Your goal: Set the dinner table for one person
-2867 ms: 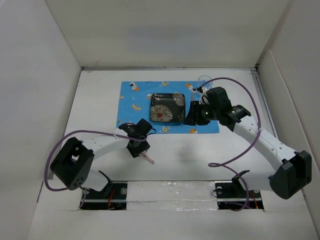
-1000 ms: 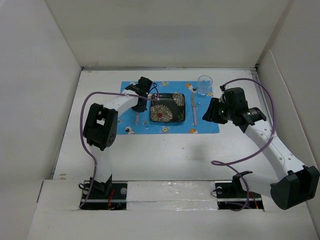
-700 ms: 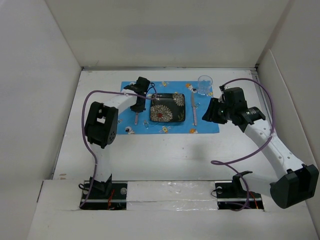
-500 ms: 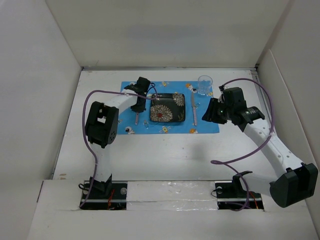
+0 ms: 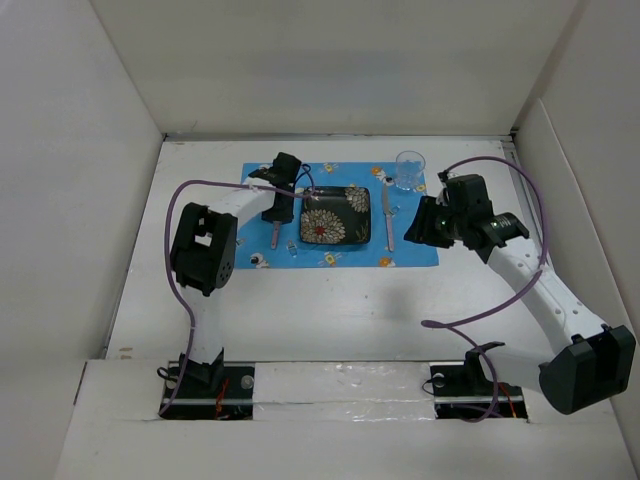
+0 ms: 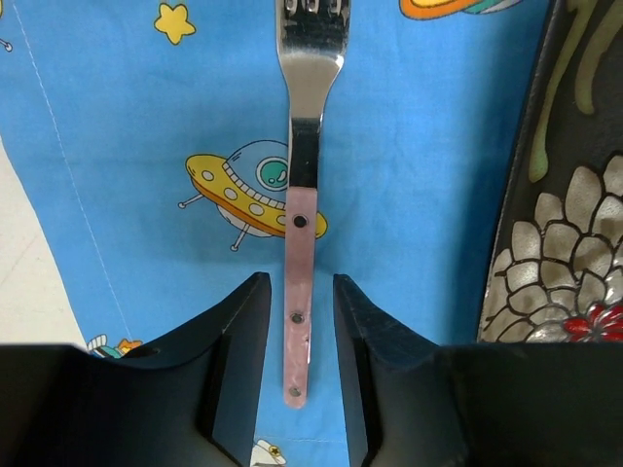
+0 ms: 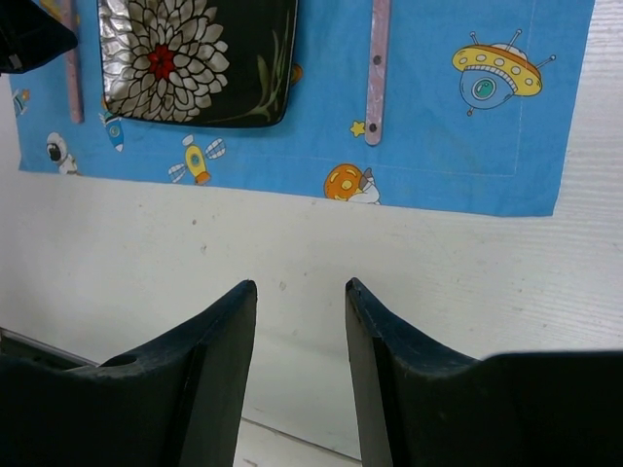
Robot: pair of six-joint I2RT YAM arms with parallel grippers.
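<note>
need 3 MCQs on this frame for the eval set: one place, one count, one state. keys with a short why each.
1. Where does the fork lie?
A. on the placemat, left of the plate
B. on the plate
C. on the placemat, right of the plate

2. How many pink-handled utensils are on the placemat?
A. one
B. three
C. two

3. How does the left tool stand?
A. shut on the fork handle
B. open, astride the fork handle
C. open, well clear of the fork

Key:
1 A: the top view shows the fork on the blue cloth beside the plate's left edge.
2 C: only the fork and the knife are there.
3 B: the left wrist view shows blue cloth between the handle and each side of the tool.
</note>
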